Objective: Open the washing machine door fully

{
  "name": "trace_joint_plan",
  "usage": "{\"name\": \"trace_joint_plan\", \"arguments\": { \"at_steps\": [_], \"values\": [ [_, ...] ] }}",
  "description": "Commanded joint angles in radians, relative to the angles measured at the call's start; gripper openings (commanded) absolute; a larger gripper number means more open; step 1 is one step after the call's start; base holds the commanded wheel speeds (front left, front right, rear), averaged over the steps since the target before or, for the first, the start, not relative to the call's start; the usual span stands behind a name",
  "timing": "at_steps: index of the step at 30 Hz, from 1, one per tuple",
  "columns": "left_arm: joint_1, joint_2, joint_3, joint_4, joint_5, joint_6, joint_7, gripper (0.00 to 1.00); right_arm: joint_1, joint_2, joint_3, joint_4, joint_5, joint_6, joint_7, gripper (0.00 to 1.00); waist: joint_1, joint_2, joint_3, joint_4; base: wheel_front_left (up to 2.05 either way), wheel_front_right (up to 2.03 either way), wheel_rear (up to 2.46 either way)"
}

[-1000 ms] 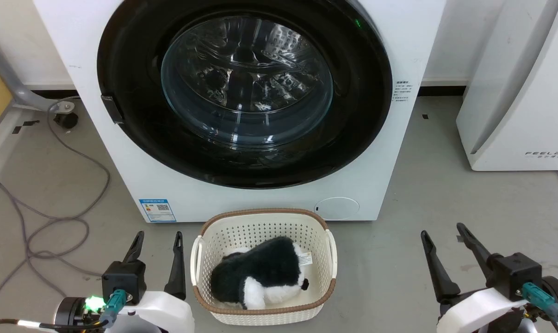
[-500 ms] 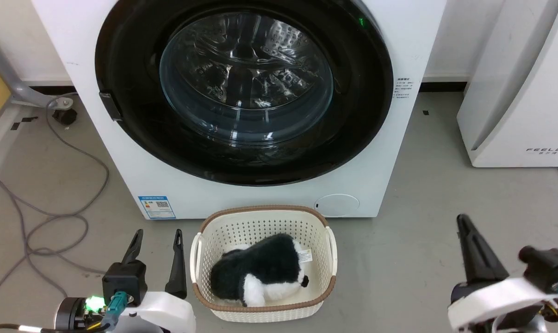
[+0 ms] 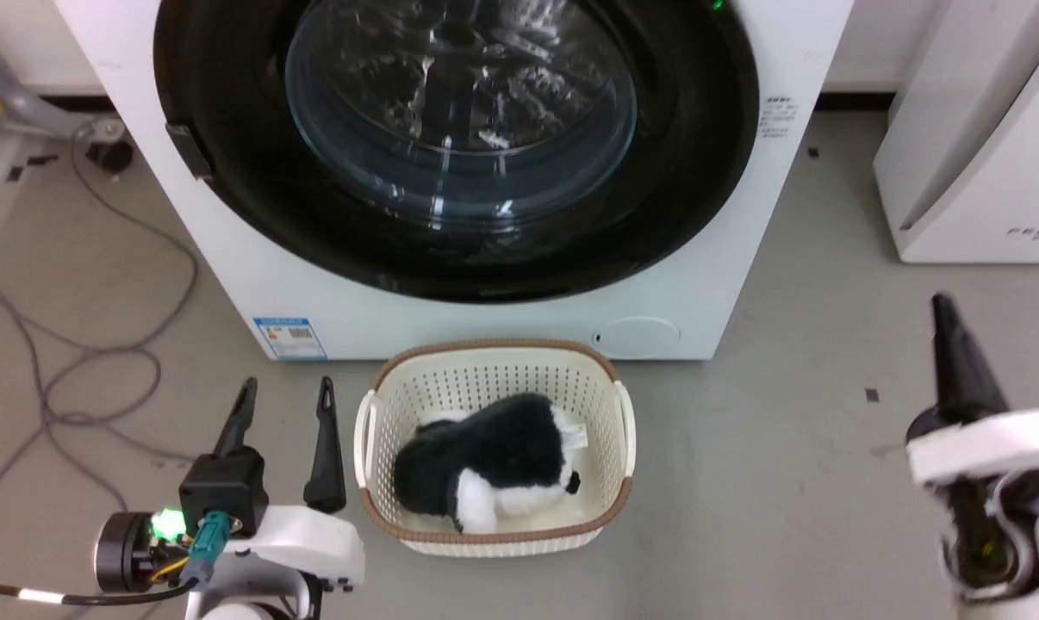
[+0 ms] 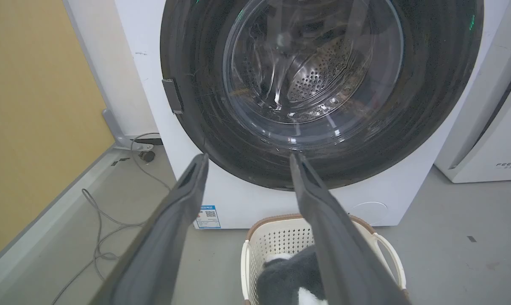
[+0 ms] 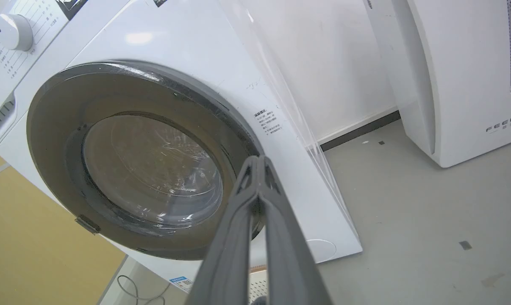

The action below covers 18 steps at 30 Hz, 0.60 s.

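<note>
Our left gripper sits low with fingers apart, our right gripper has fingers pressed together, both empty, so we'd lift the right one clear of the basket holding a plush toy, parked just before the washing machine, and hook the rim of the washing machine door, shut flush beyond it.

Type of place: appearing to be a robot test room that is serving as a mock laundry corner.
Appliances: a big white front-loading washing machine is standing directly on the floor, with a tall white plastic appliance standing near it.
Floor: a bare grey hard floor is carrying small black tape marks.
Cabling: loose grey cables are trailing across the floor near a small black castor.
Props: a cream perforated plastic basket is holding a black-and-white plush toy.
Wall: a flat mustard-yellow panel is lining one side.
</note>
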Motion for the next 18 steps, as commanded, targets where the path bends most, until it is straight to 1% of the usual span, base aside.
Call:
{"name": "trace_joint_plan", "arguments": {
  "at_steps": [1,7,8,10,11,18],
  "values": [
    [-0.024,0.003,-0.003,-0.008,-0.003,0.012,-0.012,1.00,-0.053,-0.017,-0.013,0.025,0.050,0.001,0.000,0.00,-0.0001,0.0000,0.021,0.005,0.00,0.00,0.00],
    [-0.052,0.003,-0.006,-0.015,-0.006,0.022,-0.025,1.00,-0.174,-0.057,-0.012,0.089,0.117,0.001,-0.010,0.00,-0.0001,0.0000,0.071,0.015,0.00,0.00,0.00],
    [-0.052,0.003,-0.006,-0.015,-0.006,0.022,-0.025,1.00,-0.174,-0.057,-0.012,0.089,0.117,0.001,-0.010,0.00,-0.0001,0.0000,0.071,0.015,0.00,0.00,0.00],
    [-0.065,0.002,-0.009,-0.018,-0.007,0.028,-0.031,1.00,-0.237,-0.074,-0.005,0.122,0.145,0.001,-0.017,0.00,-0.0001,0.0000,0.095,0.021,0.00,0.00,0.00],
    [-0.065,0.002,-0.009,-0.018,-0.007,0.028,-0.031,1.00,-0.237,-0.074,-0.005,0.122,0.145,0.001,-0.017,0.00,-0.0001,0.0000,0.095,0.021,0.00,0.00,0.00],
    [-0.096,0.001,-0.018,-0.027,-0.010,0.042,-0.046,1.00,-0.386,-0.108,0.021,0.198,0.201,0.001,-0.031,0.00,-0.0001,0.0000,0.148,0.040,0.00,0.00,0.00]
  ]
}}
